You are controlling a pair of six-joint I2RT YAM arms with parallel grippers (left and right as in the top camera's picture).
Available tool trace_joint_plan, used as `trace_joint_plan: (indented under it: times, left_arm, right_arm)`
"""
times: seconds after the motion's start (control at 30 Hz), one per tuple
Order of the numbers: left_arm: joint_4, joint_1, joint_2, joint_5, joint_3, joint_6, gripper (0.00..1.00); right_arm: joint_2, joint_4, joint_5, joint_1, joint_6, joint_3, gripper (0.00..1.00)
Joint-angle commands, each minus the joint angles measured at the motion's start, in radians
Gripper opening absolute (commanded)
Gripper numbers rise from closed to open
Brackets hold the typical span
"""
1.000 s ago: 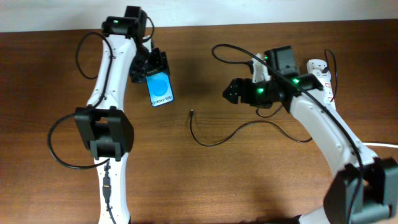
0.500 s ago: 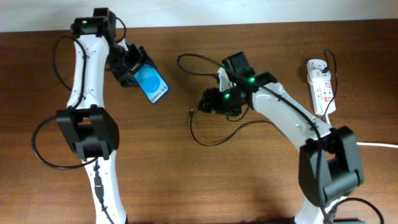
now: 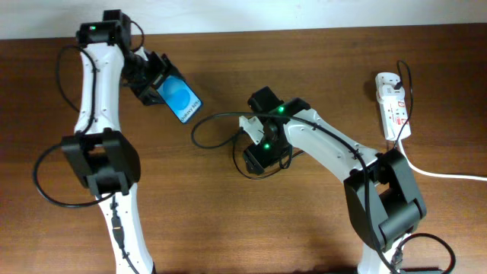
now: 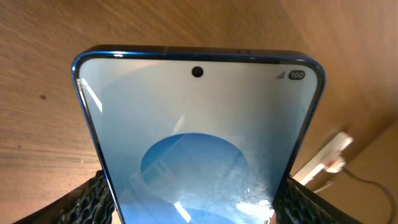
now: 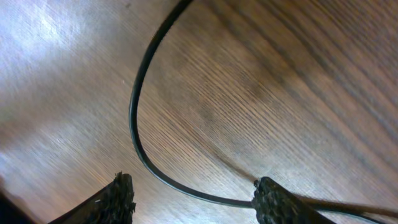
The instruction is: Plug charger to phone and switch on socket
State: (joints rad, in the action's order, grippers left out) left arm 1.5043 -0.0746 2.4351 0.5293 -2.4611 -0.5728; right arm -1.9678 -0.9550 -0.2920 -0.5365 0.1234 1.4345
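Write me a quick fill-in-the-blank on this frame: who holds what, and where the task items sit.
1. The left hand is shut on the ___.
2. In the left wrist view, the phone's battery badge reads ___.
3. The right hand hangs over the charger with its fingers ___; the charger lies ungrasped on the table.
4. The socket lies on the ___ arm's side of the table.

Missing words: phone; 100; open; right.
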Motion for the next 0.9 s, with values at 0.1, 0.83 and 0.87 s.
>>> trace_joint_plan:
  times: [0.1, 0.83, 0.87]
  left_arm:
    - [0.002, -0.068, 0.005, 0.081, -0.029, -0.018, 0.00]
    - [0.003, -0.063, 0.005, 0.077, -0.029, -0.018, 0.00]
    - [0.004, -0.063, 0.005, 0.077, -0.029, -0.018, 0.00]
  right_arm:
    - [-0.019, 0.021, 0.025, -0.087, 0.187, -0.030, 0.57]
    - [-0.019, -0.139, 0.120, 0.162, 0.143, -0.026, 0.19]
    - [-0.019, -0.139, 0.121, 0.163, 0.143, -0.026, 0.24]
